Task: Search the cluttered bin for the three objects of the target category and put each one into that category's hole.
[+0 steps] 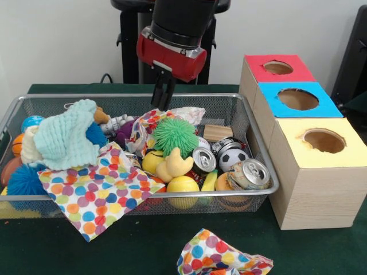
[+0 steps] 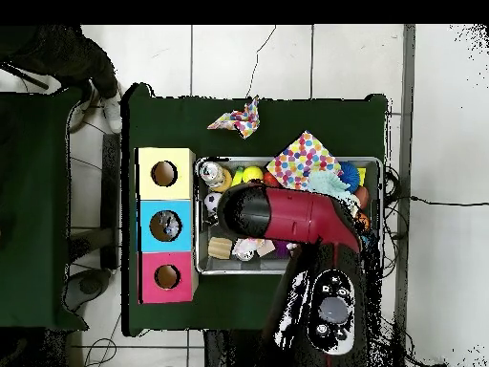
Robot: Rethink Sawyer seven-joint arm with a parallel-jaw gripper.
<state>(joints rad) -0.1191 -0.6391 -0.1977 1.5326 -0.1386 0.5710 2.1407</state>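
Table (image 1: 143,246) in dark green cloth, white wall behind, tiled floor (image 2: 287,57), hand (image 1: 164,94) closed, empty, above wire bin (image 1: 241,112).

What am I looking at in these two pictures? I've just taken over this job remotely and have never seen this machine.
It is one robot arm, red and black, with a gripper at its end. One picture looks across the table at the robot; the other looks straight down, where the arm covers the middle of the basket.

On the green table stands a wire basket full of clutter: a green spiky ball, yellow balls, drink cans, a small football, a pale blue cloth and a spotted cloth hanging over the rim. Another spotted cloth lies outside on the table.

Beside the basket are three boxes with holes on top: red, blue and yellow.

The gripper hangs closed just above the clutter, holding nothing.
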